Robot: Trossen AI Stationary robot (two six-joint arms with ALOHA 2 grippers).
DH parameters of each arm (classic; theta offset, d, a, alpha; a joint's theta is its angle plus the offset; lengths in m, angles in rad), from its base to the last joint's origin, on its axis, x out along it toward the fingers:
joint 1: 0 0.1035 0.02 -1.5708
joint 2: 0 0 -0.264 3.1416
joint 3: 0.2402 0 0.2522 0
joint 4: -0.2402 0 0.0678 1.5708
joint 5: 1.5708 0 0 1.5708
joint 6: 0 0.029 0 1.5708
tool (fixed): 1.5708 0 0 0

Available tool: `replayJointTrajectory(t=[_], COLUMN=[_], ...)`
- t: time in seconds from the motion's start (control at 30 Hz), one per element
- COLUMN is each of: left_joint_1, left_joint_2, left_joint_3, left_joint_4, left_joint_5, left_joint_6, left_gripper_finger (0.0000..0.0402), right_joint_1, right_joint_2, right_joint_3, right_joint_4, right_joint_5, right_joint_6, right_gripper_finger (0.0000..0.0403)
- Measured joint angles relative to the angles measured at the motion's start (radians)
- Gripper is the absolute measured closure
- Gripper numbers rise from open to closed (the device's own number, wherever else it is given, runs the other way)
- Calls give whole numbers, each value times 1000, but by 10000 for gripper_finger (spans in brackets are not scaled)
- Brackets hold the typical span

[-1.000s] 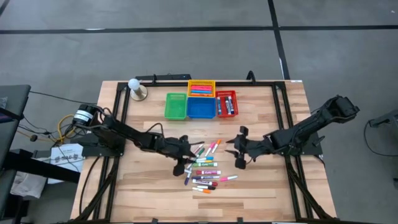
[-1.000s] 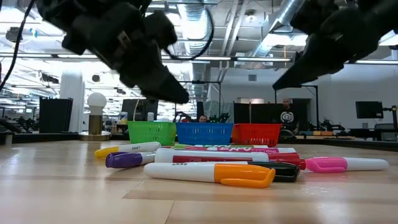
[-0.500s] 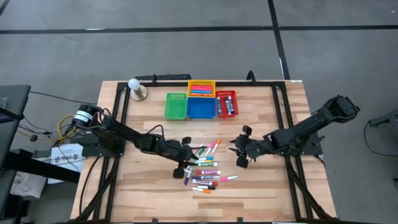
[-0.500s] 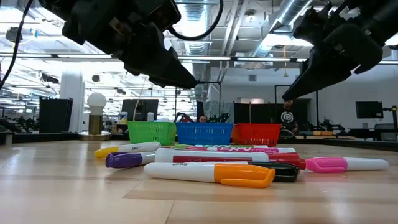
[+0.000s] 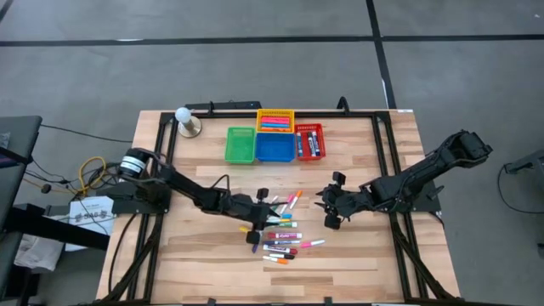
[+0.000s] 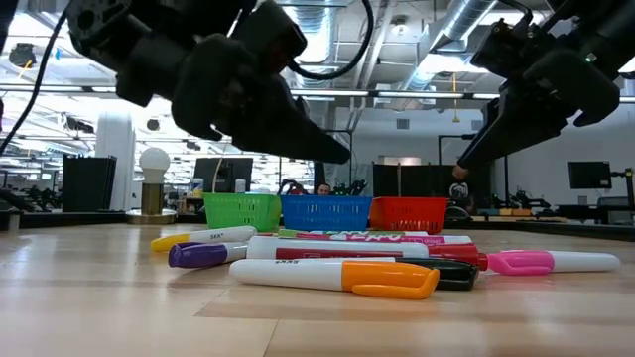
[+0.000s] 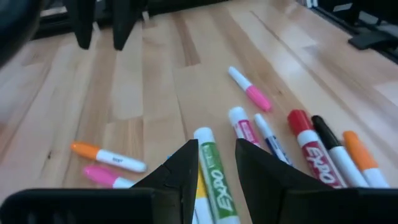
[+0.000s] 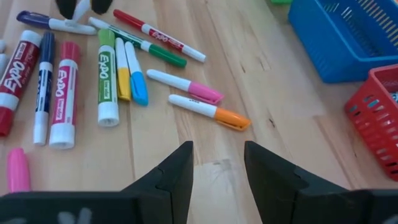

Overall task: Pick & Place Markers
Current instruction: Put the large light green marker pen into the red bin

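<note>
Several markers (image 5: 279,228) lie loose in a pile on the wooden table, near its middle; they also show in the low view (image 6: 337,260). My left gripper (image 5: 259,206) hangs open just above the pile's left part. In its wrist view its fingertips (image 7: 216,152) stand either side of a green Expo marker (image 7: 214,177) that lies on the table below. My right gripper (image 5: 332,209) hovers open to the right of the pile, over bare wood (image 8: 217,152). An orange-capped marker (image 8: 208,111) and a pink-capped one (image 8: 183,86) lie in front of it.
Green (image 5: 240,144), blue (image 5: 274,147), red (image 5: 309,141) and yellow (image 5: 274,120) baskets stand toward the far edge; the red and yellow ones hold markers. A small round-topped lamp (image 5: 185,121) stands at the far left. Bare wood lies to the left, right and near side of the pile.
My left gripper has moved toward the table's right, farther over the marker pile, staying open and above the table. My right gripper has shifted slightly and stays open. The markers have not moved.
</note>
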Motion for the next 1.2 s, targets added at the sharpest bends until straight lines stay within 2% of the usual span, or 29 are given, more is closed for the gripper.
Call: replayJointTrajectory(t=[0.17, 0.4, 0.67, 1.03, 1.2], left_joint_1=[20, 3, 0, -4, 0], left_joint_2=[34, 137, 141, 181, 180], left_joint_3=[2, 41, 50, 50, 48], left_joint_4=[1, -3, 0, 5, 4], left_joint_5=[-35, -20, -27, 3, 4], left_joint_6=[-3, -3, -13, -133, -133], left_gripper_finger=[294, 294, 294, 294, 294], right_joint_1=[0, 0, 0, 0, 0], right_joint_2=[0, 0, 0, 0, 0], right_joint_3=[0, 0, 0, 0, 0], right_joint_4=[2, 0, -5, -9, -10], right_joint_5=[0, 0, 1, 1, 1], right_joint_6=[10, 17, 17, 19, 26], right_gripper_finger=[269, 269, 270, 271, 269])
